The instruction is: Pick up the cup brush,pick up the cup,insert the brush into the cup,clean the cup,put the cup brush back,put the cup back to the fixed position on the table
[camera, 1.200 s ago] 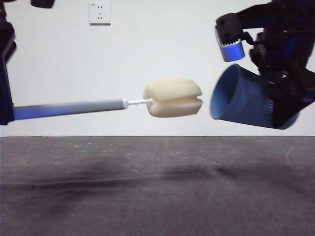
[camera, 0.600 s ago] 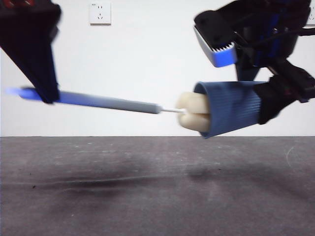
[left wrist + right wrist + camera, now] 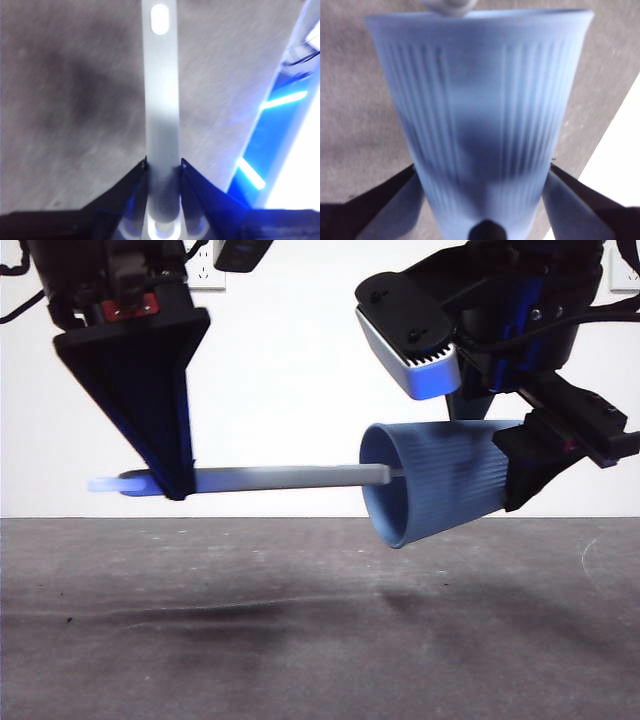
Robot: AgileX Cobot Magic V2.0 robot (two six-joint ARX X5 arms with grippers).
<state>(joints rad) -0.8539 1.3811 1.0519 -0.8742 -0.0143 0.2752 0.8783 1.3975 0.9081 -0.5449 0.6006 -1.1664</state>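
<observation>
Left gripper (image 3: pixel 165 485) clamps brush (image 3: pixel 280 478) handle, level. Right gripper (image 3: pixel 520 465) grips cup (image 3: pixel 440 480) base, mouth sideways toward brush; sponge inside cup, ready for scrubbing above table (image 3: pixel 320 640).

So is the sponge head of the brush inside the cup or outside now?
Inside. The cup brush handle runs into the mouth of the cup, and no sponge shows outside.
</observation>
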